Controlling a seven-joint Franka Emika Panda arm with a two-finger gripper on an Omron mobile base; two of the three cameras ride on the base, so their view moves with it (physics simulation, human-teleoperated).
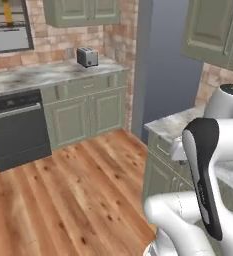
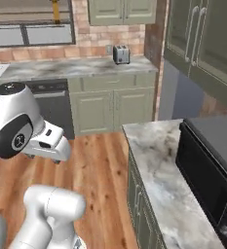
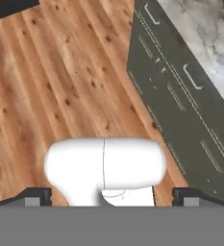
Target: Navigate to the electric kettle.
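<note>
Pincer (image 3: 111, 196) hanging over the wood floor (image 3: 46, 96) in the hand view, the two dark fingertips (image 3: 36, 196) set wide apart at the bottom corners, so spread and gripping nothing. Pointed down at the planks, right next to the dark green cabinet fronts (image 3: 180, 110) under a marble counter (image 3: 209, 33).

Toaster (image 1: 87, 56) sitting on the far counter (image 1: 33, 75) against the brick wall, close to that counter's right end, seen again in the right base view (image 2: 121, 54). Black dishwasher (image 1: 15, 127) built in under the same counter, left of the pale green cabinet doors (image 1: 88, 115). Window (image 2: 27, 24) above it on the left side.

Nearer marble counter (image 2: 159, 160) running along the right, with a black microwave (image 2: 210, 170) parked along its right edge, door facing the floor side. Tall green upper cabinets (image 2: 198, 44) over that.

Can't spot the electric kettle on either counter from here, so no telling where it is.

White arm (image 1: 208, 170) bulky in the lower right of the left base view, folded low.
</note>
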